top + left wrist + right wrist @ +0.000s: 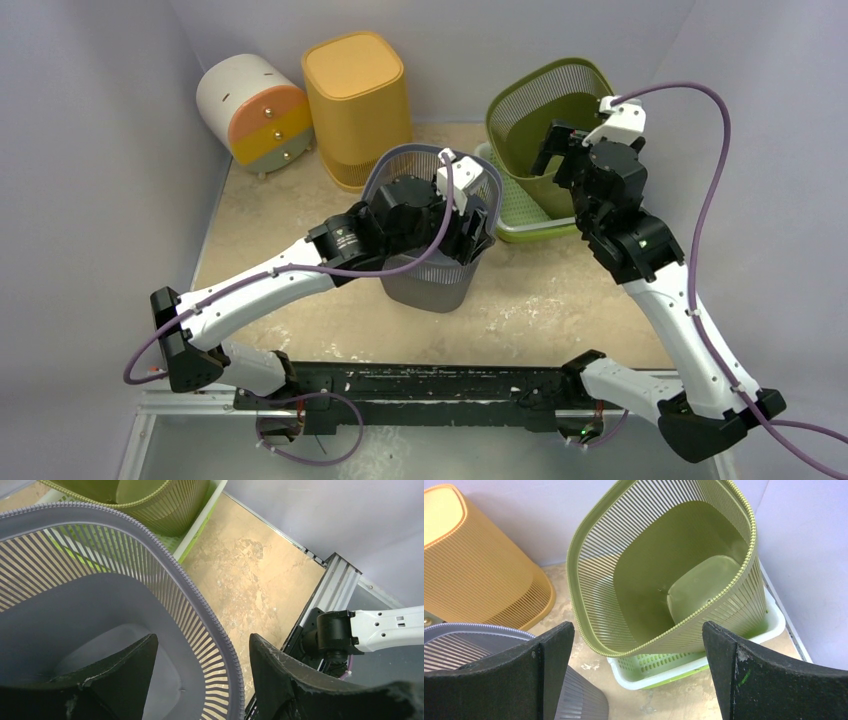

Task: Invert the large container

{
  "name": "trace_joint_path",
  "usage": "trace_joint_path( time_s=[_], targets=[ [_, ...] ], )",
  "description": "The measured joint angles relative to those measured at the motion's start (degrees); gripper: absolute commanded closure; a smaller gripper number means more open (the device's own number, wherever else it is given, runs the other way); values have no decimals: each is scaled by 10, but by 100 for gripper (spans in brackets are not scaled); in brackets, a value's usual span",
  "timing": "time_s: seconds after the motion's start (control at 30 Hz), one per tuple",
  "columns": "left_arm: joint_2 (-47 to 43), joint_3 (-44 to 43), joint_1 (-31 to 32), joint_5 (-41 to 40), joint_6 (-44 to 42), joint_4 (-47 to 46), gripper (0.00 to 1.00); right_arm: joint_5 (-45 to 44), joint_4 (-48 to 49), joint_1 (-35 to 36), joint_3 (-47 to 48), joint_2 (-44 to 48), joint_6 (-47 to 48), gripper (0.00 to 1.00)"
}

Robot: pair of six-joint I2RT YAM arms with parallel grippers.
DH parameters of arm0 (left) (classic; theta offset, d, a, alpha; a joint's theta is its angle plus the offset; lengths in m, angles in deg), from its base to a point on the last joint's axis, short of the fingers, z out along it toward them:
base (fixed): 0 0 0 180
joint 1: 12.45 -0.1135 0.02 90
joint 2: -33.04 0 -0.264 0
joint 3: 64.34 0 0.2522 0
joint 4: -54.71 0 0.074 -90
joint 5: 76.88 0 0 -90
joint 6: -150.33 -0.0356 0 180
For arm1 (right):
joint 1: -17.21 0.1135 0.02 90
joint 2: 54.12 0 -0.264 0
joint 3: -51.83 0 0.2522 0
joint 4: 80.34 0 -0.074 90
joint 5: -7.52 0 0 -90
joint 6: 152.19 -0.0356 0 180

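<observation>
The large grey basket (430, 285) stands upright, mouth up, just to the left of the green basket (530, 110) and nearer the arm bases than it. Its rim (207, 607) is straddled by the left gripper (202, 645). One finger is held inside the wall and the other outside, with a gap on either side, so nothing is clamped. The right gripper (636, 630) is spread wide and held empty before the green basket's mouth. The grey basket is judged to be light, thin plastic. Its slatted wall is likely to flex under a pinch, and its smooth surface may slip. The beaded rim is taken as the stiffest hold, and a firm closure there is advised before any rotation is attempted.
</observation>
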Motion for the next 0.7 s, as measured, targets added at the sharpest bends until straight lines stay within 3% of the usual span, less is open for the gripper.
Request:
trace_joint_path(
  time_s=[0.33, 0.57, 0.63, 0.7],
  targets=[
    [3, 0, 30, 3, 0, -3, 36, -10, 0, -7, 0, 0, 4, 0],
    [31, 2, 45, -67, -2, 18, 39, -10, 0, -10, -10, 3, 6, 0],
    [37, 3, 45, -103, -2, 28, 43, -10, 0, -10, -12, 5, 7, 0],
    [39, 6, 45, -130, 1, 31, 55, -10, 0, -10, -17, 10, 8, 0]
  ],
)
